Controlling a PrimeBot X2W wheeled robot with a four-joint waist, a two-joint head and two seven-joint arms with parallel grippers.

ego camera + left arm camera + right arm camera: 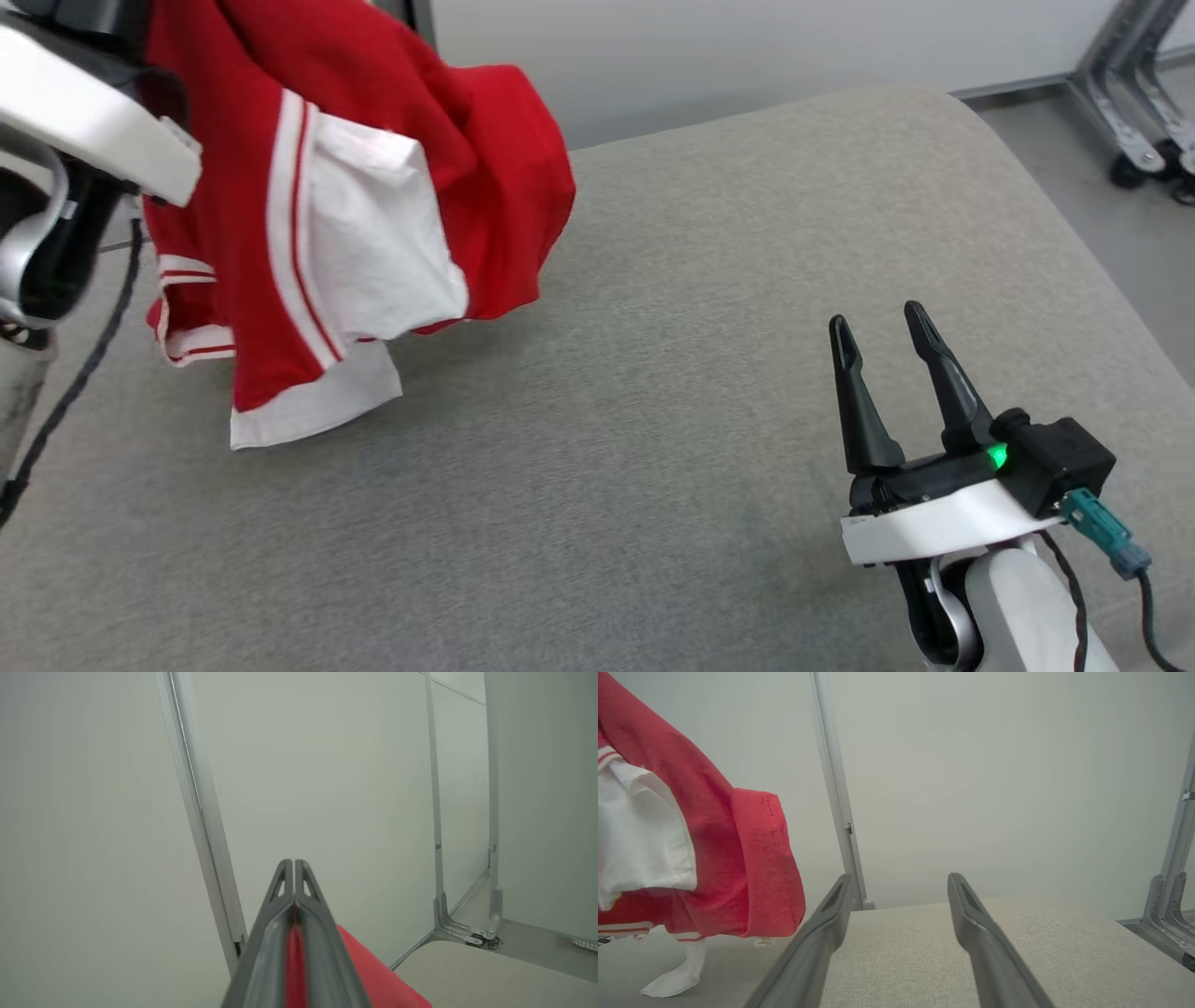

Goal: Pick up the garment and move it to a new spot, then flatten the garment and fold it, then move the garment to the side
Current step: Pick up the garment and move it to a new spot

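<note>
While left claw (293, 863) pinches the garment (373, 168) aloft for the move,
right claw (878, 317) hovers spread over the desk (653, 420), probably saved for flattening.

In the head view the garment (373, 121) runs off the top edge at 11 o'clock. The pale left arm (93, 131) covers its side at 10 o'clock, so the place where it is held is hidden. In the left wrist view the left gripper (293, 862) covers the cloth except for a thin red strip between its fingers and a wedge at 5 o'clock, cut by the bottom edge. In the right wrist view the garment leaves the frame at 9 o'clock, and the print on its label (763, 941) is too small to read.
</note>
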